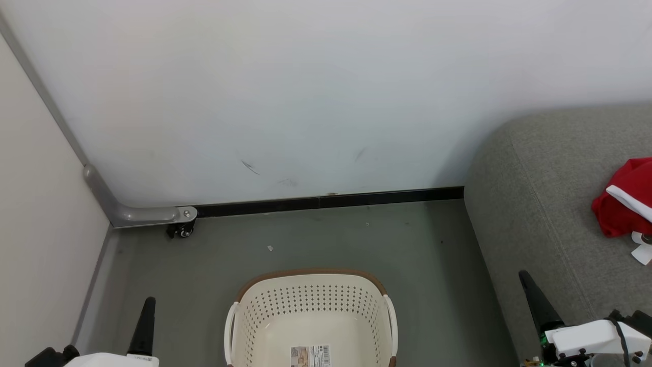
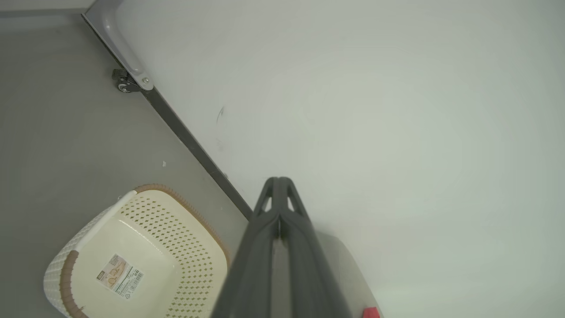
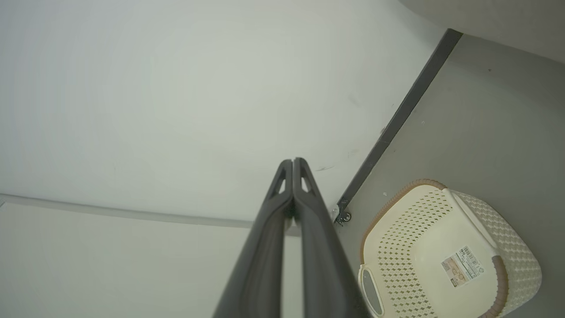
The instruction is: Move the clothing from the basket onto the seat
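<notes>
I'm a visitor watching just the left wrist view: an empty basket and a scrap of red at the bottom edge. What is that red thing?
Observer: Likely the red clothing. The head view shows it has white trim and lies on the grey seat.
Operator: Is anything being held on the other side?
Observer: No. The right gripper is shut on nothing, pointing toward the bare wall.
Operator: Anything else on that seat?
Observer: A white tag just below the red cloth, at the head view's right edge.
</notes>
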{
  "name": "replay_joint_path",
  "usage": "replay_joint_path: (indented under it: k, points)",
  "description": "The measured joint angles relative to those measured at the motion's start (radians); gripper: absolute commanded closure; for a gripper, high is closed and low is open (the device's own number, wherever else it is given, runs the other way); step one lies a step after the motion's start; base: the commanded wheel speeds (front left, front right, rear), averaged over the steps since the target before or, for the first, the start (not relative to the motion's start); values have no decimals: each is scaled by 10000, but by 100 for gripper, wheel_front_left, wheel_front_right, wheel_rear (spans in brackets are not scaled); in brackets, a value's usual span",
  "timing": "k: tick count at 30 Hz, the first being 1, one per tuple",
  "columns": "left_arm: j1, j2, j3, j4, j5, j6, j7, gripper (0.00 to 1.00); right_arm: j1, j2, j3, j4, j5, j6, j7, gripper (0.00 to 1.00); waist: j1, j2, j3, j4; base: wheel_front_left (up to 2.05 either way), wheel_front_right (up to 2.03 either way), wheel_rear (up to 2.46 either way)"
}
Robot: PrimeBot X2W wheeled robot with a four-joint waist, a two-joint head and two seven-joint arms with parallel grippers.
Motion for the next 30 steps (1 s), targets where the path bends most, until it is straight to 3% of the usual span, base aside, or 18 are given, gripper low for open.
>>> replay_joint_path:
  k: [24,30]
  points:
    - [-522,23,447,138,-3104,-318,917,100,-403,-151,-608,186,3641,-2,775,100,-7,0,186,-28,0,0,0]
    - [-523,25,462,150,-3204,-360,949,100,-401,-161,-648,217,3789,-2,786,100,-8,0,188,-29,0,0,0]
